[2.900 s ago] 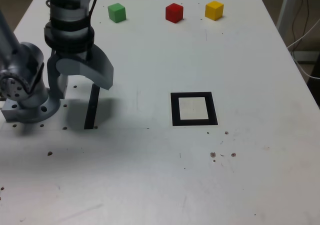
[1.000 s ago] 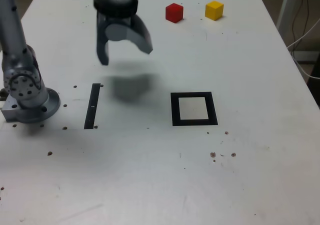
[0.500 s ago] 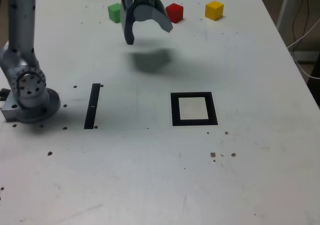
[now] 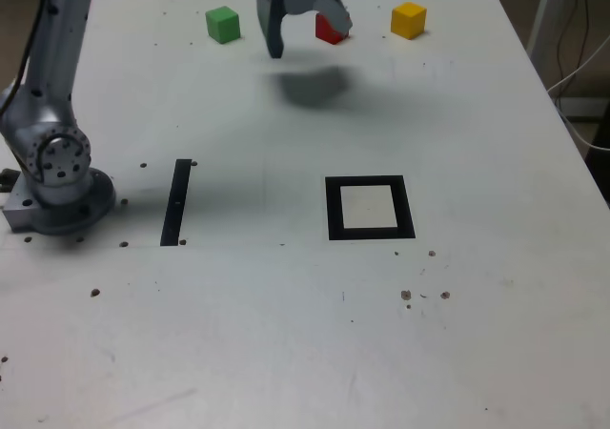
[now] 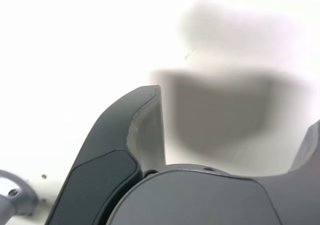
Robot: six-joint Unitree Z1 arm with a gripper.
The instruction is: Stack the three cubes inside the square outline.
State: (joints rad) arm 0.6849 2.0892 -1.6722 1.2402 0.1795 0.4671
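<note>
Exterior view evenly bright, sharp; soft blurred shadow under the grey two-fingered gripper (image 4: 303,27) on the white matte tabletop (image 4: 457,114). Wrist view overexposed, table washed out, shadow patch blurry, out of focus.

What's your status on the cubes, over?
Gripper open, empty, in front of red cube. Green cube and yellow cube untouched at far edge. Square outline empty, nothing blocking.

Gripper (image 4: 303,27) hides pt of red cube (image 4: 329,32).
</note>
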